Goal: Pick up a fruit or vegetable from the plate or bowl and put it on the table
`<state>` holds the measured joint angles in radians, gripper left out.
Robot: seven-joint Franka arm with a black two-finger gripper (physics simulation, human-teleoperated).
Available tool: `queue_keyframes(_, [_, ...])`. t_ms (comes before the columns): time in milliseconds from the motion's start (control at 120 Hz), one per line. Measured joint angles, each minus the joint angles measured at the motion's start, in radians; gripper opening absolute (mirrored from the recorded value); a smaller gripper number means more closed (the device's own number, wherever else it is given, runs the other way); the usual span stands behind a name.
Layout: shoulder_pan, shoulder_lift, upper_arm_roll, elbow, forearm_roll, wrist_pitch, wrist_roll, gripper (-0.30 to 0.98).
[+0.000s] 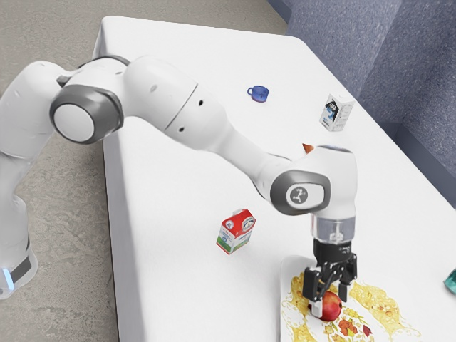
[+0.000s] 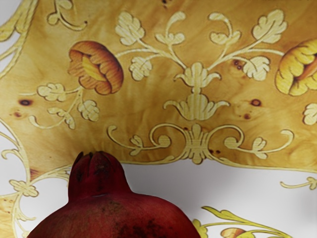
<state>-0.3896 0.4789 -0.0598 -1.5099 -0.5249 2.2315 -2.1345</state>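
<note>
Reaching down over the plate (image 1: pixel 288 274), the hand (image 1: pixel 330 301) points straight at its contents, upright, with the fingers (image 1: pixel 316 309) spread well apart. The pomegranate (image 1: pixel 330 307) is between them, low down near the tips. One fingertip overlaps the fruit's side in the exterior view; whether both touch it is hard to be sure of from this angle, so I read the hand as open, with nothing firmly held.

The pomegranate appears to be on the plate, among its yellow and red decoration. In the wrist view it is large and close, deep red with darker blotches, its crown pointing toward a tan band of the plate, where an orange flower (image 2: pixel 95 68) and pale leaves are drawn.

On the white tabletop (image 1: pixel 178 278), well apart from the plate, stands a red carton (image 1: pixel 236 231) with green and white on its sides. Farther up the exterior view are a blue mug (image 1: pixel 259 94) and a white carton (image 1: pixel 336 112). Something orange (image 1: pixel 308 148) peeks out beside the arm (image 1: pixel 214 128), too hidden to name. A teal thing (image 1: pixel 451 281) is cut off at the exterior view's right edge.
</note>
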Motion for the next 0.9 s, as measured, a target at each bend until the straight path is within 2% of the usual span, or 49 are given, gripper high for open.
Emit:
queue_keyframes(283, [0.000,0.009,0.000,0.008,0.003,0.014,0.000,0.68])
queue_keyframes(383, [0.000,0.014,0.000,0.008,0.001,0.022,-0.001,0.58])
queue_keyframes(475, [0.000,0.013,0.000,0.008,-0.001,0.028,-0.008,0.40])
queue_keyframes(525, [0.000,0.011,0.000,0.007,-0.003,0.029,-0.013,0.36])
queue_keyframes(900, [-0.001,-0.058,0.019,-0.024,0.003,0.030,-0.039,0.34])
